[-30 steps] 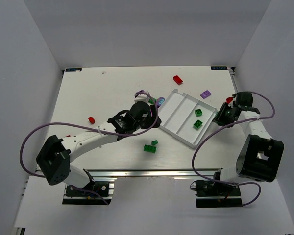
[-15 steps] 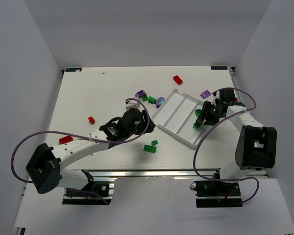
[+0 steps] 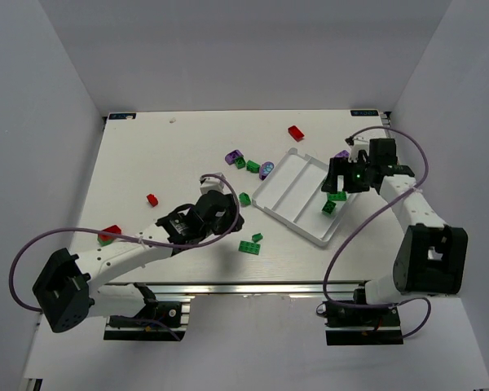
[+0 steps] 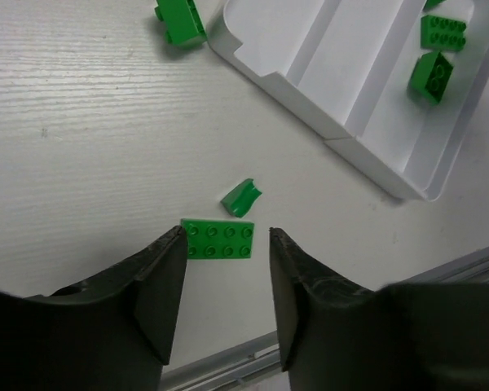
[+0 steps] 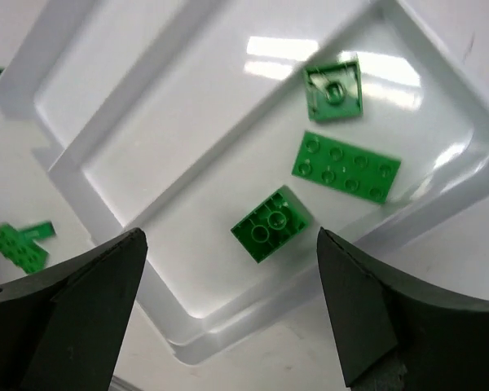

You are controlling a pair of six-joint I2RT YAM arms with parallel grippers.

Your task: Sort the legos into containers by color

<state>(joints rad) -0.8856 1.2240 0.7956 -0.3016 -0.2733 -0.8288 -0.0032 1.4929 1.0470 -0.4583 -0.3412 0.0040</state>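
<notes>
The white tray [image 3: 287,189] lies on the worktop [image 3: 163,155] at 3 o'clock from its centre, and its three compartments run from 1 o'clock to 7 o'clock. The right gripper [image 5: 230,236] hangs over the compartment on the tray's 3 o'clock side. Its fingers stand wide apart and hold nothing. Below them three green legos lie in this compartment: a flat plate [image 5: 346,167], a small brick [image 5: 270,224] at 7 o'clock from the plate, and an upturned piece [image 5: 332,90] at 12 o'clock from it. The other two compartments show no brick.

The left gripper [image 4: 226,234] is at 9 o'clock from the tray, above the bare worktop. Its fingers are also parted, with nothing between them. In the left wrist view a flat green plate [image 4: 218,240] lies on the worktop just past the fingertips, and a small green piece [image 4: 241,198] lies just beside it.

More legos are loose on the worktop: a red one [image 3: 296,133] at 12 o'clock from the tray, two purple ones [image 3: 233,155] and three green ones [image 3: 253,166] near the tray's 10 o'clock corner, and two red ones [image 3: 152,199] towards 9 o'clock.
</notes>
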